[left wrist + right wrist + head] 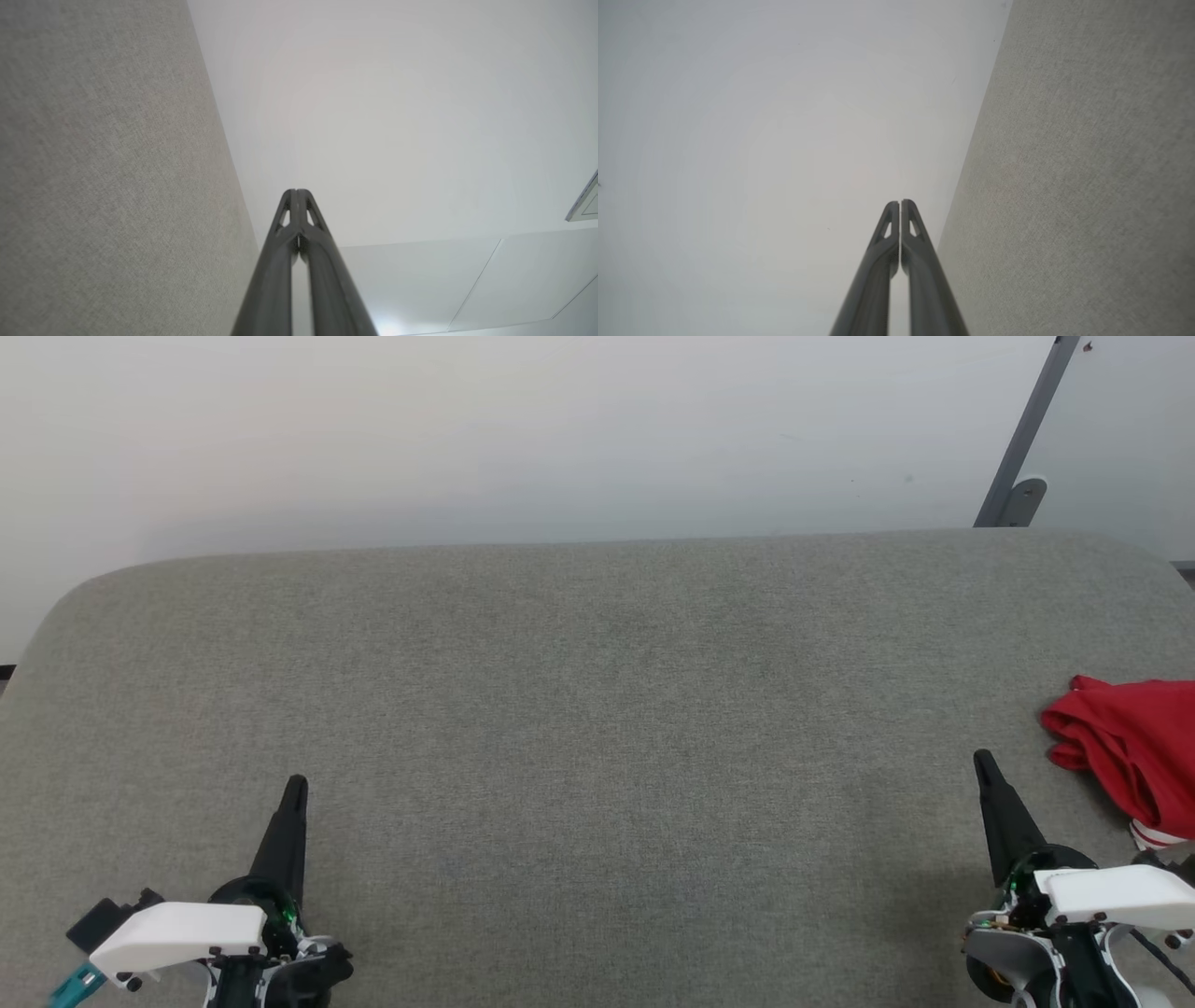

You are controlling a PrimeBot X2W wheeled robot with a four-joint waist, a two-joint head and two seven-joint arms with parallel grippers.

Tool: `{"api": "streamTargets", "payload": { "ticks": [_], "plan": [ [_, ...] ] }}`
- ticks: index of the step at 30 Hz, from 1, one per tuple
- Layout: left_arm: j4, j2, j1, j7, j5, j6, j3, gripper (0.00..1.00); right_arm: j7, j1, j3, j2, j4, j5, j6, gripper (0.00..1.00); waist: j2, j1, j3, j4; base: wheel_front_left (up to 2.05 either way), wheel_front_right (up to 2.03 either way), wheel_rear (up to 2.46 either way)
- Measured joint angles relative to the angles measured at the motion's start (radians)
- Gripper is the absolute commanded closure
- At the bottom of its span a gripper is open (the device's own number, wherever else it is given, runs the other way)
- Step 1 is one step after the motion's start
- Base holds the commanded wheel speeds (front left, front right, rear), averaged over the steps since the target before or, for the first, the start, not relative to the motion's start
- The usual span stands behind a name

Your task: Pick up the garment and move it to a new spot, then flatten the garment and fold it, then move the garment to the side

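While the garment lies crumpled at the far right edge of the grey surface, both arms hover at the near side, holding nothing. The right end effector has its two dark fingers pressed together, and the left end effector is likewise closed on nothing; each wrist view shows the pair meeting at the tip against a pale wall.

The garment sits to the right of the right end effector and slightly beyond it, near but apart, with a bit of red-white striped trim at its near end. The left end effector is well apart from it, across most of the surface. The heap seems to run from far-left to near-right, though the picture's edge cuts it off, so its full extent cannot be told.

The pick-up has not begun, I judge. The right arm is plainly the nearer, and it would need to part its fingers and swing rightward and a little forward to reach the red folds.
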Motion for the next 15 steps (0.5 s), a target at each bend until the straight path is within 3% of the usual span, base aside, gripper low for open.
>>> {"api": "streamTargets", "payload": {
  "ticks": [15],
  "plan": [
    [0.008, -0.007, -0.019, 0.025, -0.073, 0.000, 0.016, 1.00, 0.018, -0.014, -0.003, 0.007, 0.000, 0.077, 0.000, 1.00, 0.0000, 0.0000, 0.004, -0.009, 0.00, 0.00, 0.00]
  ]
}}
